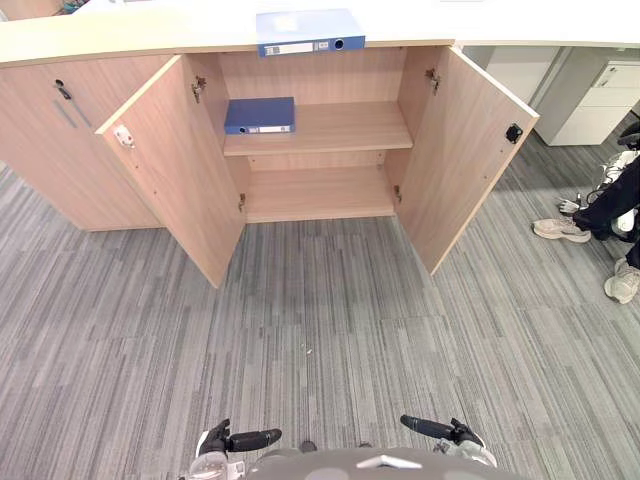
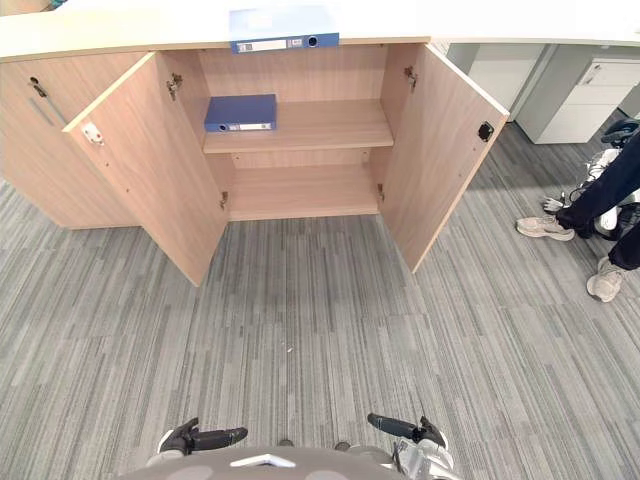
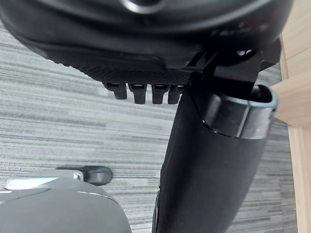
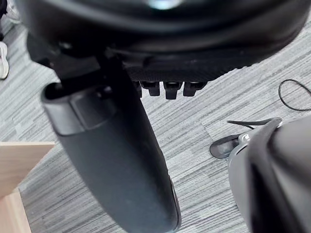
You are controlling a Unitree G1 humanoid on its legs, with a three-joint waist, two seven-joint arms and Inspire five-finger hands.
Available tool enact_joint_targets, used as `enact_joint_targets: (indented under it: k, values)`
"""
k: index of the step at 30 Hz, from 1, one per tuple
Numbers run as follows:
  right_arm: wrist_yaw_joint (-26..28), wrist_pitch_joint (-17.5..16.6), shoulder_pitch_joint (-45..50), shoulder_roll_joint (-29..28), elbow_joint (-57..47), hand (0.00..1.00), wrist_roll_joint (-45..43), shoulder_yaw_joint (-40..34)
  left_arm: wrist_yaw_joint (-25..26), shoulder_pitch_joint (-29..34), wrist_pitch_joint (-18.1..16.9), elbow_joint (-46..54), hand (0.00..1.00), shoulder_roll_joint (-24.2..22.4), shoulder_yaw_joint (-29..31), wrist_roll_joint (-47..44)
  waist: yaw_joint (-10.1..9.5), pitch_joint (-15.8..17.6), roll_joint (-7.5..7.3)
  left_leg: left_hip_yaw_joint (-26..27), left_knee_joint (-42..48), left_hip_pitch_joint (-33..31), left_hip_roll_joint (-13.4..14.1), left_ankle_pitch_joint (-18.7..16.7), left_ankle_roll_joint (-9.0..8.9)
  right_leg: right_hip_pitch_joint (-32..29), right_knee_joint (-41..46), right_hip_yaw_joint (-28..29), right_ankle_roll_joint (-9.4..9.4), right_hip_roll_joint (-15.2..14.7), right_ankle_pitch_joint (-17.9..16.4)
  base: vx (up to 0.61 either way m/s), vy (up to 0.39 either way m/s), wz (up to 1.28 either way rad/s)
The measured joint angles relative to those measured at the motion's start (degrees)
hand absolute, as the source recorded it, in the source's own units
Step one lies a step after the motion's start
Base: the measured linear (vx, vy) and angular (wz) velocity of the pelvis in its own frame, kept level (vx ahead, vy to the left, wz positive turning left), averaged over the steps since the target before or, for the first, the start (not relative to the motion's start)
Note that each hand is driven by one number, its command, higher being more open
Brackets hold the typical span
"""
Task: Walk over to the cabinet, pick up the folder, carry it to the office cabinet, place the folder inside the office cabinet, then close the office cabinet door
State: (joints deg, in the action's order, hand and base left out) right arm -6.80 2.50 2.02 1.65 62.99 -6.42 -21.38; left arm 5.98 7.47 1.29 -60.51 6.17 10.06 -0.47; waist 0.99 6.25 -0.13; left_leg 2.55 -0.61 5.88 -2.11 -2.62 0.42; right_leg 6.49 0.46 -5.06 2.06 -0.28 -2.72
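Left eye view: folder (image 1: 259, 115) in cabinet (image 1: 350, 128)

Matt, pale wood-grain laminate covers the cabinet (image 1: 470, 150); the upper folder (image 1: 310, 28) and shelf folder (image 1: 260, 113) wear smooth blue plastic-looking covers; the floor (image 1: 330, 330) is rough, striped grey carpet.

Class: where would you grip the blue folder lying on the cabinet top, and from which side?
Probably the spine end of the folder, from the front: it lies flat, its labelled spine facing out at the cabinet top's front edge, nearest the approach.
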Motion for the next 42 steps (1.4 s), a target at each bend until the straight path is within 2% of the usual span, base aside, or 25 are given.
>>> enact_joint_targets:
  k: [13,17,23,27,30,33,35,36,38,39,40,42]
  values:
    - [0.0,0.2,-0.5,0.1,0.2,1.0,3.9,0.1,0.0,0.1,0.0,-0.4,1.0,-0.4,0.4,-1.3,0.01,0.6,-0.04,-0.2,-2.3,1.9,-0.6,1.4,0.23,0.8,0.3,-1.2,0.44,-0.6,-0.3,-0.04,-0.007,0.02]
    - [-0.1,0.7,-1.2,0.3,0.2,1.0,8.8,0.9,0.0,0.1,0.0,-0.4,1.0,-0.3,0.4,-1.2,0.0,0.7,-0.22,-0.1,-2.9,2.3,-0.7,1.8,0.64,0.7,0.3,-1.2,0.43,-0.7,-0.3,-0.02,-0.01,0.0]
    - [0.0,0.8,-1.2,0.6,0.2,1.0,9.8,2.6,0.0,0.1,-0.1,-0.4,1.0,0.2,0.2,-1.2,-0.17,1.1,-0.94,0.3,-3.8,2.0,-0.8,1.7,0.64,0.2,-0.4,-0.9,0.42,-0.7,-0.3,0.0,-0.005,-0.01]
    - [0.0,1.1,-1.4,0.5,0.2,1.0,9.8,2.9,0.1,-0.1,-0.2,-0.4,1.0,0.5,-0.1,-1.2,-0.54,1.2,-1.28,1.2,-3.5,0.0,-0.8,1.1,0.79,-1.7,-0.7,-0.2,0.41,-0.6,-0.3,0.02,-0.009,-0.12]
    - [0.0,1.2,-1.5,0.4,0.2,1.0,9.8,2.8,0.4,-0.1,-0.2,-0.4,1.0,0.6,-0.1,-1.2,-0.78,1.3,-1.41,2.8,0.3,-1.8,-0.7,-2.1,0.97,-2.3,-0.3,0.9,0.64,-0.7,-0.5,0.06,0.016,-0.27]
    - [0.0,1.2,-1.6,0.4,0.1,1.0,9.4,2.4,0.4,-0.1,-0.8,-0.3,1.0,0.6,-0.1,-1.2,-0.78,1.4,-1.28,4.5,5.0,-2.8,-0.6,-6.0,1.16,-4.6,6.5,1.4,1.7,-1.4,-4.9,0.09,0.039,-0.25]
    - [0.0,1.2,-1.8,0.4,-0.1,1.0,8.5,2.3,0.4,-0.1,-0.8,-0.3,1.0,0.7,-0.3,-1.2,-0.69,1.5,-1.32,4.7,6.7,-2.6,-1.2,-7.6,1.28,-9.6,18.8,0.0,4.11,-3.0,-9.3,0.12,0.07,-0.08]
    - [0.0,1.1,-1.9,0.4,-0.4,1.0,8.5,2.3,0.4,-0.2,-0.8,-0.3,1.0,0.8,-0.6,-1.2,-0.65,1.6,-1.45,4.7,6.8,-2.4,-1.5,-7.6,1.33,-11.3,22.9,-0.7,4.56,-3.8,-10.0,0.15,0.107,0.09]
    - [0.0,1.1,-2.4,0.5,-1.3,1.0,7.5,2.3,0.5,-0.8,-0.7,-0.3,1.0,1.1,-1.2,-1.2,-0.53,3.1,-1.83,4.3,6.9,0.5,-2.4,-8.0,2.03,-17.0,39.2,-3.4,3.93,-6.7,-9.8,0.16,0.107,0.2]
    - [0.1,0.9,-2.5,0.5,-1.6,1.0,6.7,2.3,0.7,-1.2,-0.7,-0.3,1.0,1.2,-1.6,-1.2,-0.54,3.5,-1.64,3.9,6.9,1.3,-2.2,-8.8,3.36,-18.4,42.4,-4.1,2.89,-7.0,-10.7,0.16,0.084,0.2]
    - [0.1,0.6,-2.7,0.4,-1.8,1.0,6.3,2.5,0.7,-1.3,-0.7,-0.4,1.0,1.4,-1.9,-1.2,-0.63,3.9,-1.52,3.2,6.7,2.6,-2.2,-9.8,4.59,-20.3,45.5,-4.8,2.21,-7.7,-13.1,0.13,0.048,0.19]
    - [0.3,0.5,-3.5,0.3,-1.9,1.0,6.0,2.6,0.8,-1.5,-0.6,-0.4,1.0,1.3,-1.9,-1.1,-0.45,4.1,-1.36,2.3,5.6,4.3,-1.3,-10.4,4.47,-23.2,44.7,-6.0,1.91,-7.5,-15.0,0.18,-0.008,0.22]
